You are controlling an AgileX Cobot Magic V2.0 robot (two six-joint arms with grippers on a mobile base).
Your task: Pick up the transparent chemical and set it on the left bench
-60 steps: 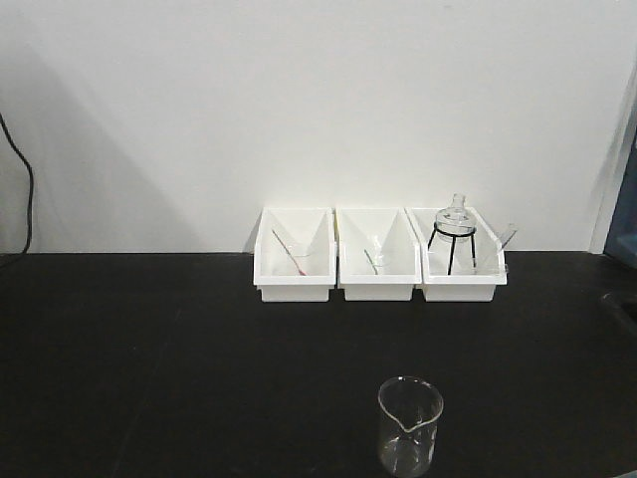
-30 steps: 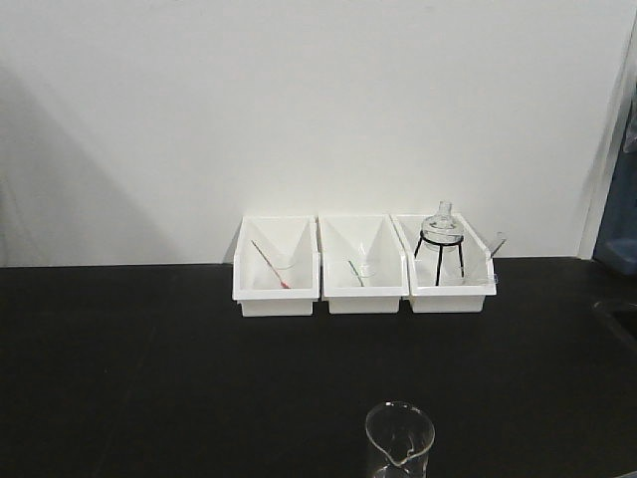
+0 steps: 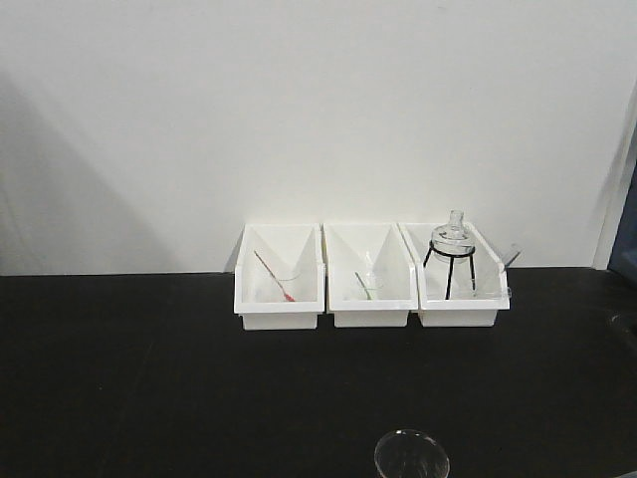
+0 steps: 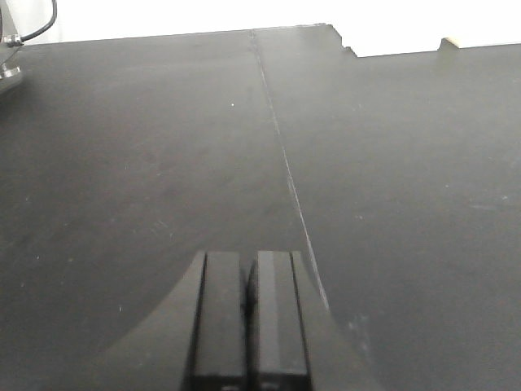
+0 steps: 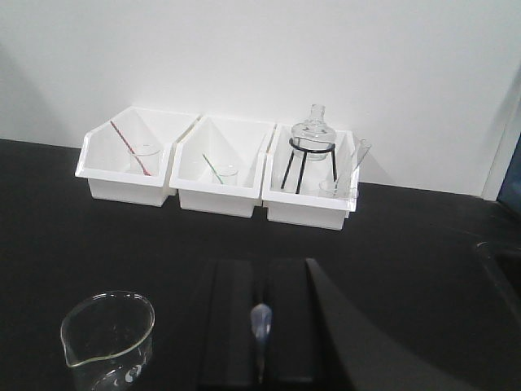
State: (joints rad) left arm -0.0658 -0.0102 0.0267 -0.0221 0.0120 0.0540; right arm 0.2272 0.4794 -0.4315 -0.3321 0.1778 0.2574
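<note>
The transparent chemical (image 3: 487, 285), a small clear glass vessel with a clear pipette leaning in it, stands in the right white bin (image 3: 461, 315) beside the flask on a black tripod (image 3: 454, 239). It also shows in the right wrist view (image 5: 334, 189). A larger empty clear beaker (image 5: 108, 338) stands on the black bench top (image 3: 149, 378), just left of my right gripper (image 5: 260, 273). That gripper is shut on a thin bluish translucent piece (image 5: 260, 319). My left gripper (image 4: 248, 257) is shut and empty, low over the bare black top (image 4: 391, 163).
The left bin (image 3: 280, 317) holds a small vessel with a red rod. The middle bin (image 3: 370, 317) holds one with a green rod. All stand against the white wall. A seam (image 4: 285, 163) runs across the top. A cable (image 4: 32, 28) lies far left.
The front view has shifted. The beaker has slid down the frame until only its rim shows, and the bins sit slightly lower.
</note>
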